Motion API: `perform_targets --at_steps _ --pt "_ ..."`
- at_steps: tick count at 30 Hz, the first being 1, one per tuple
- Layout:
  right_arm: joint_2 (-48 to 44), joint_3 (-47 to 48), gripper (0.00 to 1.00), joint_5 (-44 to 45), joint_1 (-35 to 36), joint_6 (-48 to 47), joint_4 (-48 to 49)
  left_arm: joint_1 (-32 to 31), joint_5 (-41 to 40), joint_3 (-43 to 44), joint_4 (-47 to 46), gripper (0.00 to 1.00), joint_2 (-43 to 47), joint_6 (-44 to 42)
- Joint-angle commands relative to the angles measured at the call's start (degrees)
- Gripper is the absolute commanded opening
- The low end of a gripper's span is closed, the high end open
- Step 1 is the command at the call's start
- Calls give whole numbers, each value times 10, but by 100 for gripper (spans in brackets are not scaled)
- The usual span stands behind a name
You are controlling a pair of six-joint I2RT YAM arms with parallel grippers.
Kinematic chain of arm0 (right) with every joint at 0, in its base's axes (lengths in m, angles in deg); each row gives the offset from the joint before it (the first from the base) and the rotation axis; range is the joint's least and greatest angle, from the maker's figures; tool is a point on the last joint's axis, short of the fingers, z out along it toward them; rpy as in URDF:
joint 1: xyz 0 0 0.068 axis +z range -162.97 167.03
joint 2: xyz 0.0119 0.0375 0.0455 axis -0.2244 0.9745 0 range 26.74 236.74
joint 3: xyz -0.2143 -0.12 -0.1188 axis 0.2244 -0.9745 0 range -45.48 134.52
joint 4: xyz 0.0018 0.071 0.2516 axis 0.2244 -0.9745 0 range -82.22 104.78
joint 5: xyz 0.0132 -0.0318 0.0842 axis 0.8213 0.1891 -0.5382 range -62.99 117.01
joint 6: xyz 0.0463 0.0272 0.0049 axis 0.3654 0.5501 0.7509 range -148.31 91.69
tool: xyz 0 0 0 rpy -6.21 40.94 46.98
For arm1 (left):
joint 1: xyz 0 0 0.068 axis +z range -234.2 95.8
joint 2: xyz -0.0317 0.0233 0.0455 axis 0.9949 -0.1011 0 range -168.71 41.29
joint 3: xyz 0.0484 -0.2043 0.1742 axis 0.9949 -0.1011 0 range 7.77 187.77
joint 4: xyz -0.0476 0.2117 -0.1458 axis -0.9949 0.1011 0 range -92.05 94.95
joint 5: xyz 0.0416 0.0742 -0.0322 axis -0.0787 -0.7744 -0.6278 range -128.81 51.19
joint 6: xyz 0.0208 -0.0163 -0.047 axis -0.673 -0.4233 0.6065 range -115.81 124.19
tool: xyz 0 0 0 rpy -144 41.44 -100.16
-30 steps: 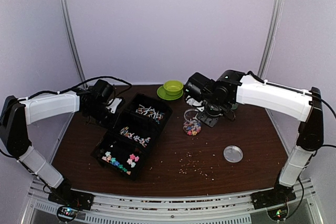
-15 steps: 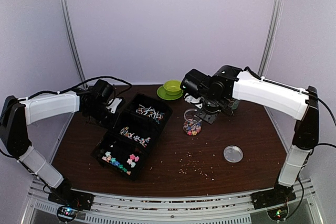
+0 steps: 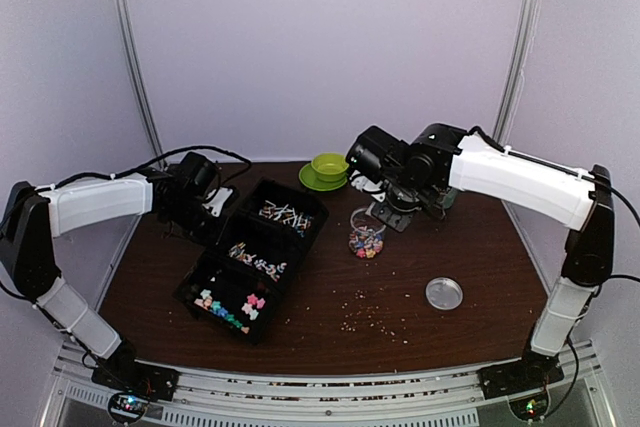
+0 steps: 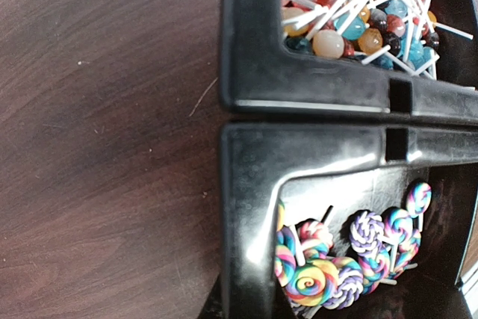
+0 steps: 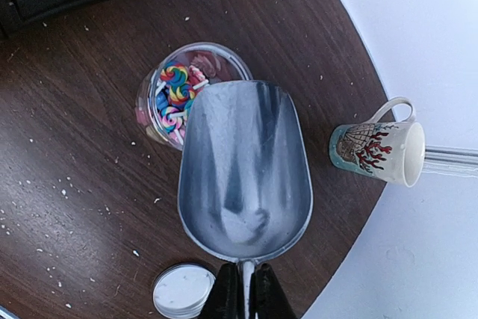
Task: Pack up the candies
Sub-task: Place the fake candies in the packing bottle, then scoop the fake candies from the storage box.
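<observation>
Candies fill a black three-part tray [image 3: 222,247]: small pastel sweets [image 3: 228,305] in the near part, swirl lollipops [image 4: 351,259] in the middle and ball lollipops [image 4: 358,5] at the far end. More candies lie in a clear open jar [image 5: 183,95] right of the tray. My right gripper [image 5: 243,298] is shut on the handle of an empty metal scoop [image 5: 243,169], whose mouth hangs over the jar's rim. My left gripper [image 4: 246,305] is shut on the tray's left wall, one finger on each side.
The jar's lid [image 3: 444,293] lies flat to the front right. A green bowl on a saucer [image 3: 329,169] stands at the back. A patterned mug [image 5: 377,151] stands upright by the table's edge. Pale crumbs [image 3: 372,317] dot the wood near the front.
The right arm has shifted the scoop slightly back and to the left, near the jar. The left arm and the tray have not moved.
</observation>
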Motion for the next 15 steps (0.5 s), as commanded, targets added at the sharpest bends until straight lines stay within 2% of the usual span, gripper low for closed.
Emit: perform_targets --at_steps 1,6,15 --pt "-65 -40 0 -21 0 7 90 -2 36 40 -39 0 -7 7" --pt "-104 -78 0 -91 6 3 153 -21 30 53 -22 0 -32 -11" --pt "-37 -16 0 -108 47 -17 62 -52 23 60 -14 0 -53 -33"
